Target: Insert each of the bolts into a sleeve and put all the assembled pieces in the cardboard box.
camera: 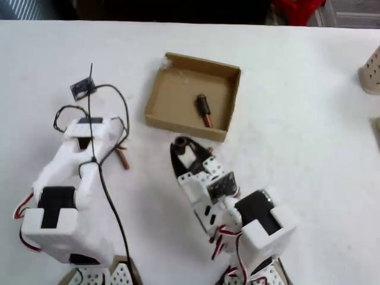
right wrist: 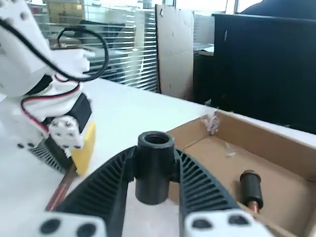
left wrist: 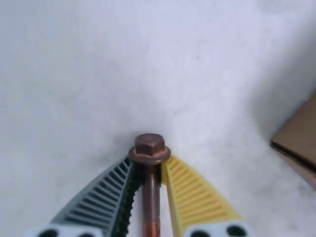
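We have one assembled piece (camera: 204,111) in the cardboard box (camera: 202,64); left gripper (left wrist: 149,165) clamps a bolt (left wrist: 149,148), right gripper (right wrist: 155,154) a sleeve (right wrist: 154,182), unjoined.

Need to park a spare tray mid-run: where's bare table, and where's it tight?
Widest bare patch: white table right of the brown cardboard box, up to the beige object at the edge. Also the far-left corner beyond the small black module. Crowded: just in front of the box, where the held copper bolt and black cylindrical sleeve sit.
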Controlling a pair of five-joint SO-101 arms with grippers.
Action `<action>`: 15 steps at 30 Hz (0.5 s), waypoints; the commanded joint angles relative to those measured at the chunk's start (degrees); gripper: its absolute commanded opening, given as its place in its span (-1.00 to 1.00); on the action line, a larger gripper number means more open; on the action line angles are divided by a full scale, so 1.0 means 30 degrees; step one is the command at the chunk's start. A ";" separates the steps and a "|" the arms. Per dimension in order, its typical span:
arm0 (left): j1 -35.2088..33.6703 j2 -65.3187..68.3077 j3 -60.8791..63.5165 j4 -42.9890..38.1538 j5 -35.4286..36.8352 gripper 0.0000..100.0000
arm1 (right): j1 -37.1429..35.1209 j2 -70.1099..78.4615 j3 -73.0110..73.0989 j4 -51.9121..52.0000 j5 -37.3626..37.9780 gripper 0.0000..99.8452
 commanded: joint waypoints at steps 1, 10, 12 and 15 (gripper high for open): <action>-0.0396 -0.0806 0.0029 -0.0557 -0.0234 -0.96 | -0.0806 -0.0190 0.0938 -0.0864 -0.0205 -0.97; -0.0337 -0.0806 0.0029 -0.0557 -0.0234 -0.96 | -0.0747 -0.0044 0.0879 -0.0835 -0.0205 -0.97; -0.0308 -0.0864 0.0059 -0.0557 -0.0234 -0.96 | -0.1245 -0.0015 0.0879 -0.0835 -0.0205 -0.97; -0.0278 -0.0923 0.0059 -0.0469 -0.0234 -0.96 | -0.1890 -0.0015 0.0879 -0.0308 -0.0205 -0.97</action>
